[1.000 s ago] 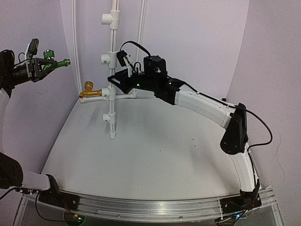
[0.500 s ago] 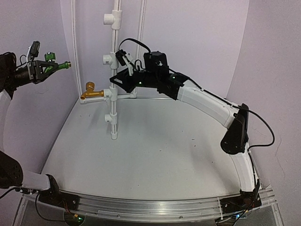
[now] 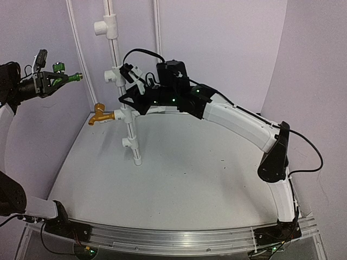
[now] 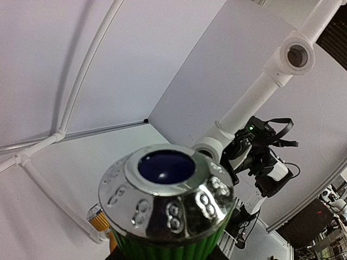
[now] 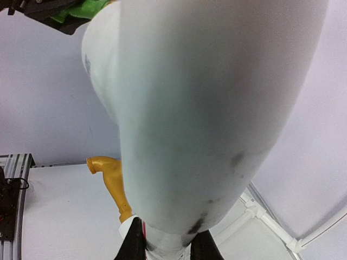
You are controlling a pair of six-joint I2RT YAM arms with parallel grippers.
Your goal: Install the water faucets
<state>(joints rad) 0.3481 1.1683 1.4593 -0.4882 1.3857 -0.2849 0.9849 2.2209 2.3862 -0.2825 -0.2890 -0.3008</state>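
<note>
A tall white pipe stand (image 3: 126, 123) with several T-fittings leans to the left over the table. The golden-brass faucet (image 3: 100, 113) sits in a T-fitting on the stand's left side, spout pointing down. It also shows in the right wrist view (image 5: 111, 181). My right gripper (image 3: 128, 96) is shut on the pipe (image 5: 206, 108) just above that fitting, and the pipe fills the right wrist view. My left gripper (image 3: 50, 81) is shut on the green faucet (image 3: 65, 76), held high at the far left, apart from the stand. Its chrome-capped handle (image 4: 167, 189) fills the left wrist view.
The stand's foot (image 3: 137, 161) rests on the white table. An open T-fitting (image 4: 295, 54) is near the top of the stand. Thin white conduits (image 3: 78, 59) run up the back wall. Purple walls close in both sides. An aluminium rail (image 3: 179, 238) lines the near edge.
My right gripper has moved left with the pipe, and the stand now leans left with its top shifted left. The golden faucet moved left with it. The left gripper has barely moved.
</note>
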